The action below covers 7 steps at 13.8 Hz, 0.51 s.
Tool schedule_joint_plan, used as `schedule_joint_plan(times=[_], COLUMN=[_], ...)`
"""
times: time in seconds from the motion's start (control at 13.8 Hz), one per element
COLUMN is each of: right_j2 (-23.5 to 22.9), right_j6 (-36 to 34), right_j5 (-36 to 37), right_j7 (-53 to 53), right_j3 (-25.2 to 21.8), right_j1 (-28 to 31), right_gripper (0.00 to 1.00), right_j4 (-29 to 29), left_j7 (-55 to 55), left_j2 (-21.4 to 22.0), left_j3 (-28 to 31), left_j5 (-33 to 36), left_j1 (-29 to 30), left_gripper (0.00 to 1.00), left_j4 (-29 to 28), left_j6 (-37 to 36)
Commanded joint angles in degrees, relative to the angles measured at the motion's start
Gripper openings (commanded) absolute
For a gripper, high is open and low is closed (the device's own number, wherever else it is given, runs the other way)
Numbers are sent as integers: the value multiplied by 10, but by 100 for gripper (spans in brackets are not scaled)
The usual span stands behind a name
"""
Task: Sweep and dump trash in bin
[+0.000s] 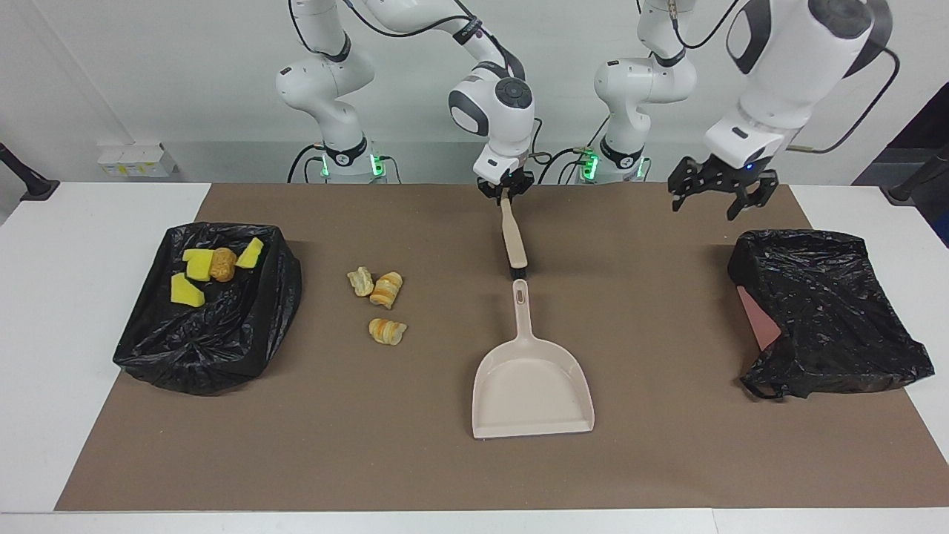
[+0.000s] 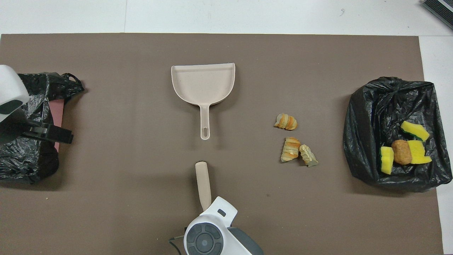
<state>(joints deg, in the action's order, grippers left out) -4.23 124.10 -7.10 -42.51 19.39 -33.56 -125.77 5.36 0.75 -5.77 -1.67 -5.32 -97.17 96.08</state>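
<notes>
The right gripper (image 1: 505, 188) was pinched on the near end of the beige brush (image 1: 513, 241), which lay on the brown mat (image 1: 652, 445) pointing toward the dustpan (image 1: 532, 386), while the left gripper (image 1: 713, 189) hung with its fingers spread over the near edge of a black-lined bin (image 1: 830, 311) at the left arm's end. Farther out, three striped bread-like scraps (image 1: 379, 300) lay on the mat beside the other black-lined bin (image 1: 211, 334), which held yellow-green sponge bits (image 1: 194, 274) and a golden-brown lump (image 1: 222, 264).
</notes>
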Motion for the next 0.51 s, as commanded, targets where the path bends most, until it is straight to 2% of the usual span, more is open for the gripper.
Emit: schedule_joint_plan(times=[0.0,0.22,0.43], right_j2=[75,127,137], right_j6=[-88,-147,-157], right_j5=[-1,1,66], right_j7=[63,106,96], right_j3=[2,0,0], right_j1=[64,134,199], right_gripper=[0,0,0], right_j4=[-4,-8,-10], left_j7=[-30,-119,-218], left_j2=[-40,-76,-128], left_j3=[7,7,7], left_j5=[4,3,1], left_j1=[-46,-103,-159], left_gripper=[100,100,100], left_j4=[1,1,1], left_j6=[41,92,160])
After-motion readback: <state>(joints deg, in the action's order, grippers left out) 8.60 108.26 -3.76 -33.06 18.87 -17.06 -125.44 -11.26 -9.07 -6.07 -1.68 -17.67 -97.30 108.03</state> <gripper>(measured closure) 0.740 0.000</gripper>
